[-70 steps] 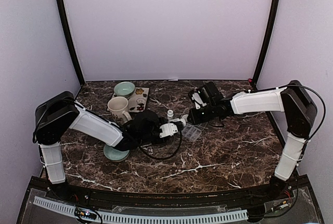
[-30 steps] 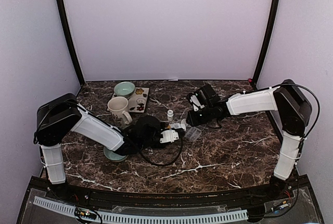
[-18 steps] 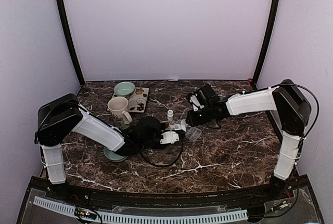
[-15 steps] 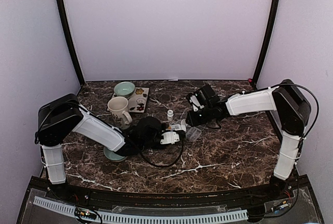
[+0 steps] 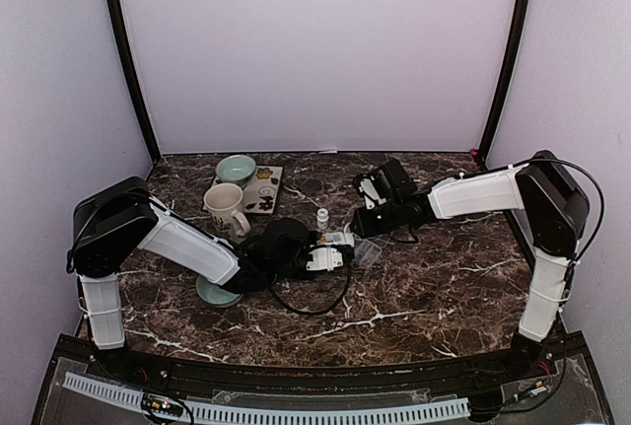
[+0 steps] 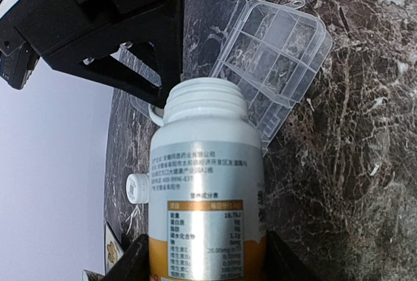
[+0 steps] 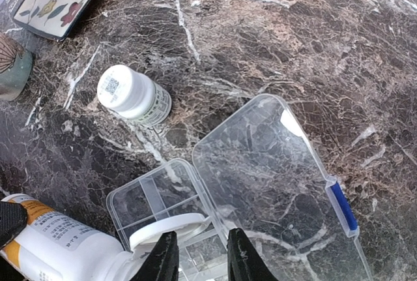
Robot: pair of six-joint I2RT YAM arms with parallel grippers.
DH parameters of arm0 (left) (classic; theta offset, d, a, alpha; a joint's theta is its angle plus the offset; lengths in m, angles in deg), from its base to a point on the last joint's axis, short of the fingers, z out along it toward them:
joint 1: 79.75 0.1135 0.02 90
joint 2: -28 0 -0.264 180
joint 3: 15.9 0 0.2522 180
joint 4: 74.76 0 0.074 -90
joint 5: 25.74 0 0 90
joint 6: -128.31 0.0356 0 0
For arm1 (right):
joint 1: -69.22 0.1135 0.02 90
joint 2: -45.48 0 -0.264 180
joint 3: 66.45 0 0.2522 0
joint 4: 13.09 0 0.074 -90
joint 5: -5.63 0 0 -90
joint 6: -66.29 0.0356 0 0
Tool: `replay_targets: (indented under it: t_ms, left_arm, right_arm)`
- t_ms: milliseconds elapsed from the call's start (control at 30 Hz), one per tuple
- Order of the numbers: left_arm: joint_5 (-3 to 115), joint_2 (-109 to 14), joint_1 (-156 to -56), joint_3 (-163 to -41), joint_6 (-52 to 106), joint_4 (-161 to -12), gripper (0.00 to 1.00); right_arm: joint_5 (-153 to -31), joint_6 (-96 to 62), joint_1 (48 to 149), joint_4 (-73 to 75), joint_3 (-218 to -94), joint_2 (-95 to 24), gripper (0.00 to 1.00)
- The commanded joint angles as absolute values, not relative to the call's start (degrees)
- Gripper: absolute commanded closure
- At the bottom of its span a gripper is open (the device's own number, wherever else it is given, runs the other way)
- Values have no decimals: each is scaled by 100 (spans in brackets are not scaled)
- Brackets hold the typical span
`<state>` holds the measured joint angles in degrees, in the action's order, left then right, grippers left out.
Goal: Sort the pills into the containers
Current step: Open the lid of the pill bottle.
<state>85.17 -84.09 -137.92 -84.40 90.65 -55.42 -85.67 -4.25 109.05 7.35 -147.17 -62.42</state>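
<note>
Over the open containers (image 6: 280, 53), left end effector (image 6: 205, 258) clamps an uncapped bottle (image 6: 205, 163); compartments look empty; right end effector (image 7: 202, 258) grip unclear.

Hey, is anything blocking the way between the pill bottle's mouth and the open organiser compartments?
Nothing visible. The organiser box has its lid swung open, and the pill bottle in the left hand points straight at the open compartments. The right hand sits at the box's edge.

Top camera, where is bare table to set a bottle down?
Bare table lies between the pill organiser and the right arm's base. Crowded: around the mug, patterned tray and green bowl, and where left gripper and right gripper meet it.
</note>
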Motion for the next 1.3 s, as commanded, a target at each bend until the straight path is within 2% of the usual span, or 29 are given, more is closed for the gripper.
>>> replay_targets:
  t_ms: [0,1267]
  left_arm:
    - [8623,-8381,-13846,-8605,9183,-5611,97]
    - [8832,-8274,-13877,-8751,9721,-5685,97]
  right_arm:
    - [-8629,-368,10833,473,-14519,-6274,72]
    - [-8744,-341,10824,328,-14439,-6164,72]
